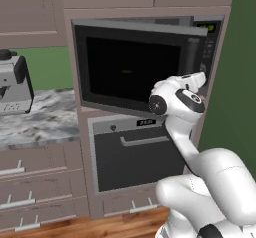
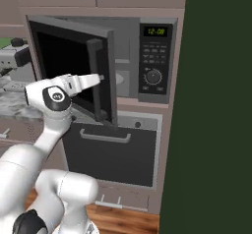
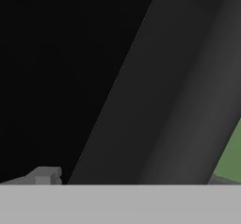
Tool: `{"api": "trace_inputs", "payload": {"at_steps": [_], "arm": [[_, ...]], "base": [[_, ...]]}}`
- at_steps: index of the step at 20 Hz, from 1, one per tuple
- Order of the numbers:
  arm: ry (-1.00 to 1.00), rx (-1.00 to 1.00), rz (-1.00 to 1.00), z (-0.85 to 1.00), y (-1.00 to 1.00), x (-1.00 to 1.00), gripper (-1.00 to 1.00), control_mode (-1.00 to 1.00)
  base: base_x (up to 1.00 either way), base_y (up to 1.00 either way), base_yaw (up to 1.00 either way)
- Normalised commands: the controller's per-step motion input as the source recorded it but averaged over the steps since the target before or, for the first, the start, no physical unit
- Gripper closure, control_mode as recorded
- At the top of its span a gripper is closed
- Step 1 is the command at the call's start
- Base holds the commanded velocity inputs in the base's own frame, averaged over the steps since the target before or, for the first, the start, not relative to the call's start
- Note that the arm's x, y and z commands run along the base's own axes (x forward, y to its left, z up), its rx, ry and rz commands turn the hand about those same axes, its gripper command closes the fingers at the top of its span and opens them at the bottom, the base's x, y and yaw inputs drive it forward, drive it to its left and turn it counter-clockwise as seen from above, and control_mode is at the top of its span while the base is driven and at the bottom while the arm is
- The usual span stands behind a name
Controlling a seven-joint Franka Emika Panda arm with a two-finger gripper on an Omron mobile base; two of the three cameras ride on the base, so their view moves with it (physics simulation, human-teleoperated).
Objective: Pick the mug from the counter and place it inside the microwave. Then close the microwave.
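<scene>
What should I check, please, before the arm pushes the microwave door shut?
1. Door ajar, free to swing: ok.
2. Gripper at the door's outer face near the handle: ok.
3. Gripper empty and open: ok.
4. Mug inside the microwave: cannot tell, the cavity is hidden by the door.
5. Oven below shut, out of the door's path: ok.

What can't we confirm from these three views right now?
- Mug inside the microwave: the half-open door blocks the cavity in both base views.
- Contact between gripper and door: fingertips too small in the right base view; wrist covers them in the left.
- Hand view: too close to the dark door to tell.
</scene>
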Motion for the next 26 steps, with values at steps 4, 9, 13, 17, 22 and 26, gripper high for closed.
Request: {"api": "trace_inputs", "payload": {"at_steps": [4,9,13,17,22,26], "arm": [[0.06,0.0,0.1,0.0,-0.13,0.56,-1.0,-1.0],[0.06,0.01,0.11,0.0,-0.09,0.52,-1.0,-1.0],[0.05,0.03,0.12,0.05,-0.03,0.4,-1.0,-1.0],[0.07,0.05,0.13,0.19,0.0,0.27,-1.0,-1.0],[0.08,0.06,0.13,0.26,0.0,0.18,-1.0,-1.0],[0.12,0.06,0.11,0.18,0.0,0.35,-1.0,-1.0]], "base": [[0.0,0.0,0.0],[0.0,0.0,0.0],[0.0,0.0,0.0],[0.0,0.0,0.0],[0.0,0.0,0.0],[0.0,0.0,0.0]]}}
